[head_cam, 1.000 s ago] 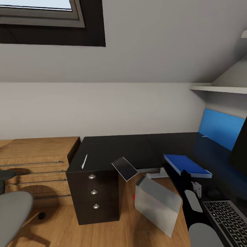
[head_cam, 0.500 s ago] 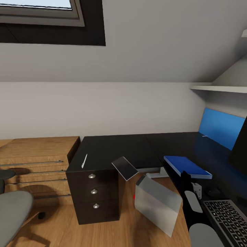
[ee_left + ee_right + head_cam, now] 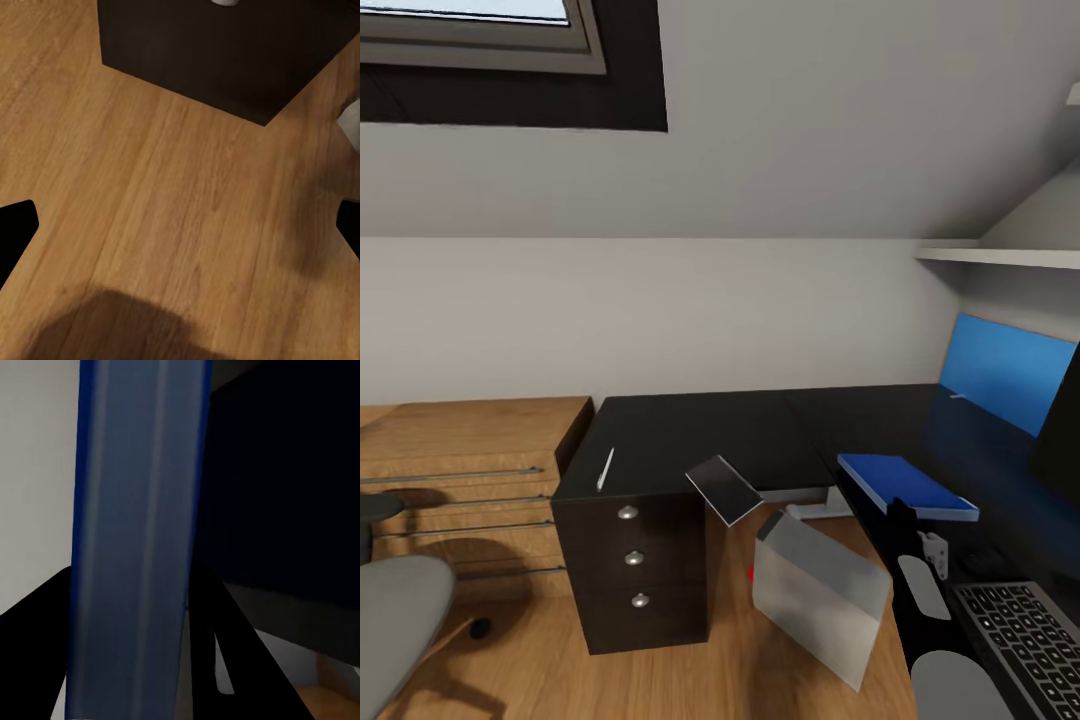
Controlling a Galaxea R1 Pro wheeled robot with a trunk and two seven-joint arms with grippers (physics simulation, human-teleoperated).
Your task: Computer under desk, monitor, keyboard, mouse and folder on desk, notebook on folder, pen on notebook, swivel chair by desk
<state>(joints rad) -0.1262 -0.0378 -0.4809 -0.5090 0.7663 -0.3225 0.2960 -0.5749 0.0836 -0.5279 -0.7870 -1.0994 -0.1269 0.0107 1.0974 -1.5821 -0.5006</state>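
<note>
Right gripper [image 3: 129,592] is seen clamped on the blue folder [image 3: 905,485], which is laid on the desk [image 3: 700,430] beyond the keyboard [image 3: 1025,640]; released near the edge, it could be tipped off

No writing can be read — the keyboard [image 3: 1025,640] keys are too small to make out.

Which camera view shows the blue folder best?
The head view: the folder lies flat on the black desk, its whole top visible. The right wrist view has only a close, blurred blue edge between the right gripper fingers. The left wrist view looks at the floor.
</note>
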